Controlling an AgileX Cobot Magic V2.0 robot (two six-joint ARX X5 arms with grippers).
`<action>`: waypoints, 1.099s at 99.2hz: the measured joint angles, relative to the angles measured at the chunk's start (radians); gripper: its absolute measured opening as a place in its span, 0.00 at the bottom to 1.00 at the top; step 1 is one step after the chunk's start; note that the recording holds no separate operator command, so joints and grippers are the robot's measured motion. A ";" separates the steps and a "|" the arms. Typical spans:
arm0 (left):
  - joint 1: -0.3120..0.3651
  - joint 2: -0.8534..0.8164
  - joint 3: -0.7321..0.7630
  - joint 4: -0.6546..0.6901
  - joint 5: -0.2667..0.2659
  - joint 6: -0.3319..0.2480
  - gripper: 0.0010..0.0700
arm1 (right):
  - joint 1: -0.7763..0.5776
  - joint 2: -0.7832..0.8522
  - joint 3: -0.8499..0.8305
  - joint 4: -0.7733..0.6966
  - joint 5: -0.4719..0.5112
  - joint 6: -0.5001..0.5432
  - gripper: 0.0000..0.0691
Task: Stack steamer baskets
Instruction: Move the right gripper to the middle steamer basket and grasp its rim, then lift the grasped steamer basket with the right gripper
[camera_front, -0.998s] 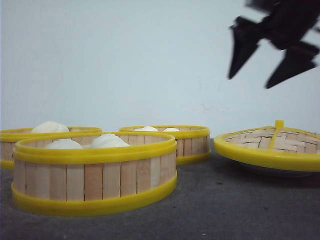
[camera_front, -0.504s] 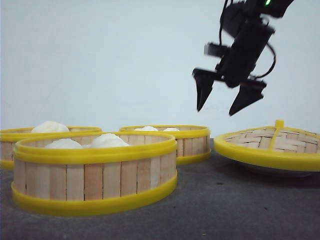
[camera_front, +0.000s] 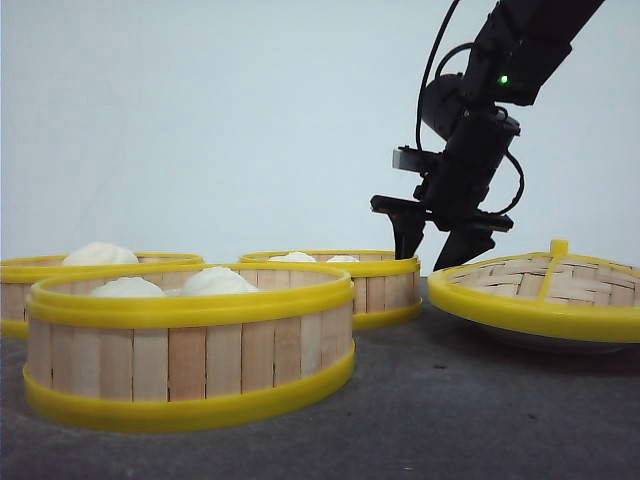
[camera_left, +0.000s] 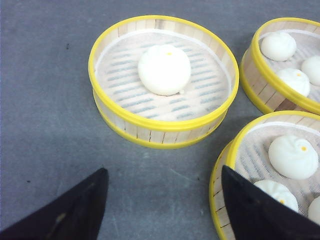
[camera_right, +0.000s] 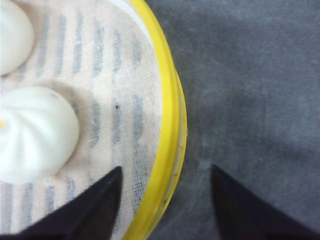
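Three steamer baskets sit on the grey desk (camera_front: 480, 420): the nearest basket (camera_front: 190, 345) at front left holding white buns (camera_front: 215, 282), a second basket (camera_front: 30, 285) behind it at far left with one bun, and the far basket (camera_front: 340, 285) in the middle. To the right lies the domed woven lid (camera_front: 545, 290).

The right claw (camera_front: 432, 245) hangs with its fingers spread, straddling the right rim of the far basket, one finger above the liner and one outside the wall.

The left claw (camera_left: 162, 200) is spread too, above the desk between the single-bun basket and the nearest basket.
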 joint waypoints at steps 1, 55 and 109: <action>0.000 0.000 0.000 0.000 0.000 0.000 0.62 | 0.000 0.000 0.000 0.004 0.000 0.002 0.34; 0.000 0.000 0.000 0.000 -0.005 0.003 0.62 | 0.019 0.009 0.055 0.037 0.007 0.108 0.05; 0.000 0.000 0.000 0.000 -0.005 0.003 0.62 | 0.026 0.009 0.545 -0.525 0.013 0.129 0.05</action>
